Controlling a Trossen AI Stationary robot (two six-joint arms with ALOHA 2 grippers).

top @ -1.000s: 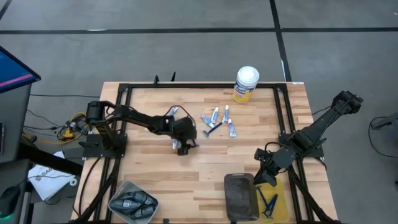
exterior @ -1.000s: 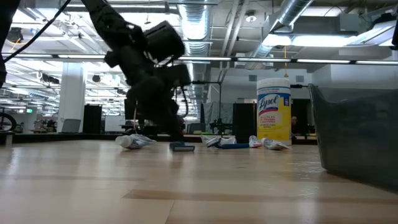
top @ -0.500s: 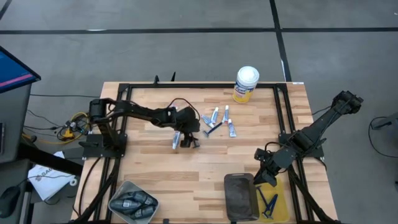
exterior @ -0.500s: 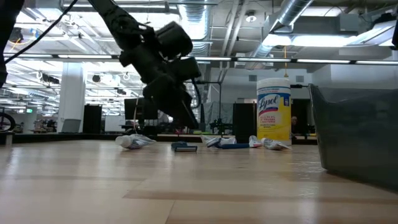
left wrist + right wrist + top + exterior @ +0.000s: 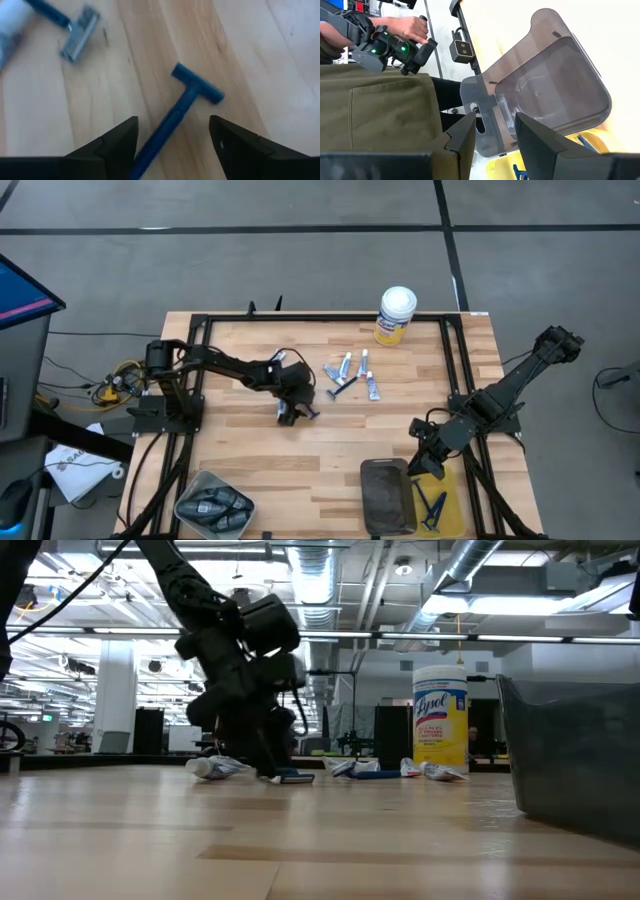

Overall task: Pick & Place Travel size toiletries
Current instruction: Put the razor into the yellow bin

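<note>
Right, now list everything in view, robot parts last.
Table: one, light wood, under everything.
Canister: one, yellow with white lid, far edge.
Tubes: at least four, white, loose near the canister.
Razors: two on the table, blue, one between the left jaws, one by the tubes.
Grey tray: one, dark, near edge.
Yellow tray: one, beside the grey tray, holding more blue razors.
Bin: one, grey, near left corner, holding dark pieces.
Person: one, olive clothing, beyond the table.
Left gripper: dark, jaws open, mid-table over a razor.
Right gripper: dark, jaws open, above the trays.
</note>
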